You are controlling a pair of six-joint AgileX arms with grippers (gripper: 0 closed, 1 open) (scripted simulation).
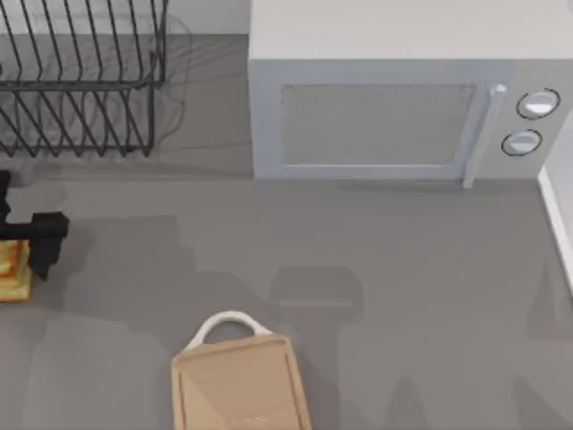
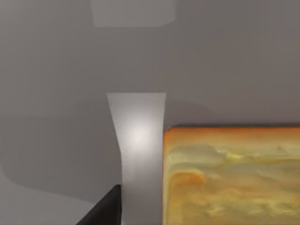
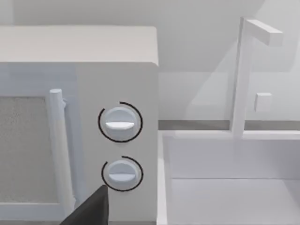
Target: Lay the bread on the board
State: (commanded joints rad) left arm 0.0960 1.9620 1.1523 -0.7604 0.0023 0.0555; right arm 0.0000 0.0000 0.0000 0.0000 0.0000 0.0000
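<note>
At about nine o'clock on the table, at its far left edge, the bread (image 1: 12, 273) lies beside the left gripper (image 1: 40, 244), which hangs just above and against it; whether its fingers are wide or closed on the crust I cannot tell. In the left wrist view the bread (image 2: 232, 176) looks light, soft and crushable, with a firmer browned crust, so a gentle pinch across its short sides seems best. The board (image 1: 240, 385) waits near six o'clock, handle toward twelve, well apart from the bread. The right gripper (image 3: 89, 208) is parked facing the microwave (image 1: 394, 90) at two o'clock.
</note>
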